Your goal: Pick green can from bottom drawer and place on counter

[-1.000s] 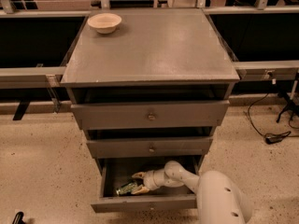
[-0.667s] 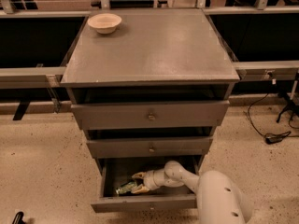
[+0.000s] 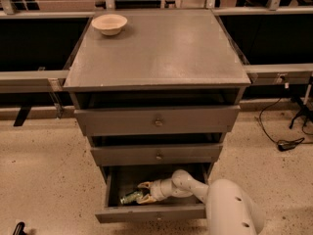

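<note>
The green can (image 3: 130,197) lies on its side in the open bottom drawer (image 3: 151,213), near the left. My gripper (image 3: 143,192) is down inside the drawer, just right of the can. Its pale fingers (image 3: 143,184) are spread open, one above and one by the can's right end. It does not hold the can. The white arm (image 3: 230,209) reaches in from the lower right. The grey counter (image 3: 161,48) is the cabinet's top.
A cream bowl (image 3: 109,23) stands at the counter's back left corner. The two wider drawers (image 3: 157,121) above are shut or nearly so. Cables (image 3: 286,143) lie on the floor at the right. Black shelving runs along both sides.
</note>
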